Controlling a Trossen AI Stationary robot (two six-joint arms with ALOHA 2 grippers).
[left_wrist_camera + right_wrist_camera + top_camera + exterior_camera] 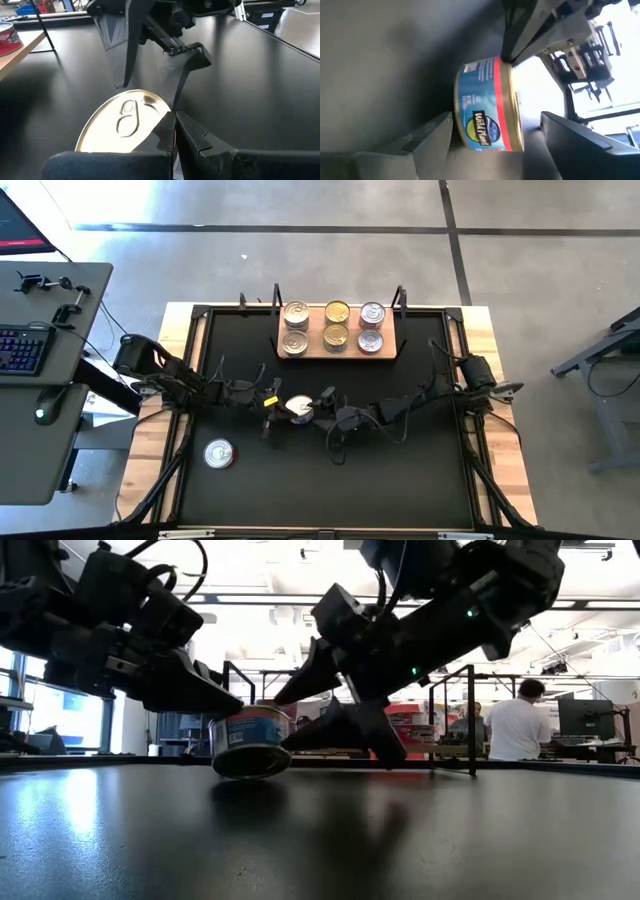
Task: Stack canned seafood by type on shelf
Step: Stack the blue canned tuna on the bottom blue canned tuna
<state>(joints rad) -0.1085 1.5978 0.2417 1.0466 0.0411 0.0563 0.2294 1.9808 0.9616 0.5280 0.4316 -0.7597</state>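
Right tool (495,132) open around tilted tin (487,105), seemingly pinched by left tool (268,402)

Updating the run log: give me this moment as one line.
left gripper: shut, at tin's rim | right gripper: jaws open around blue-label tin | tin tilted on mat | shelf: six tins

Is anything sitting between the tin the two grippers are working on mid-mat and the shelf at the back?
Nothing visible. The tin sits between the shut left gripper and the open right gripper. Only bare black mat lies between it and the shelf, which already carries six tins in stacks.
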